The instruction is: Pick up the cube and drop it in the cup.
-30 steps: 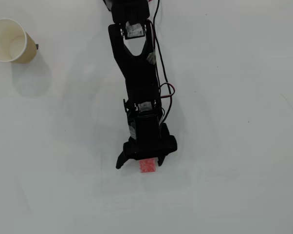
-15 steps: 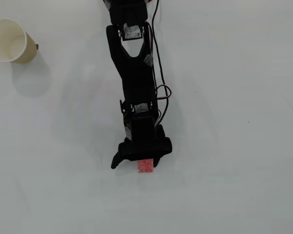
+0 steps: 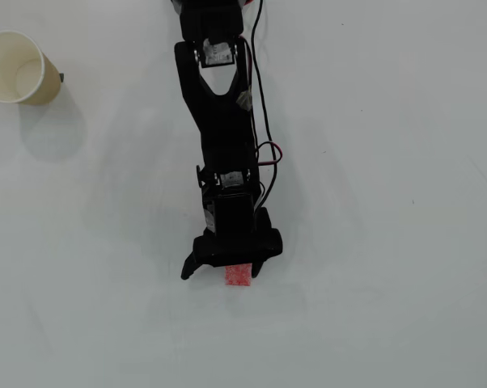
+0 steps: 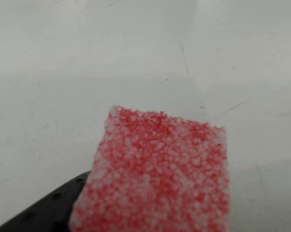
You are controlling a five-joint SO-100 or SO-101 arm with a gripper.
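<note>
In the overhead view the small red-pink speckled cube point(image 3: 238, 276) lies on the white table just below the black gripper point(image 3: 222, 272). The jaws stand open around it: the left finger is splayed well clear of the cube, while the right finger sits close against its right side. The wrist view is filled by the cube point(image 4: 155, 174) up close, with one black finger point(image 4: 44, 212) showing at the lower left beside it. The cream paper cup point(image 3: 15, 66) stands far off at the table's top left, mouth up.
The black arm point(image 3: 223, 129) reaches down from the top centre, with loose black and red wires point(image 3: 264, 149) along its right side. White table point(image 3: 389, 242) surrounds everything.
The arm and gripper have drifted slightly left in the overhead view. The cube has shifted a little left along with them. The jaws keep the same spread.
</note>
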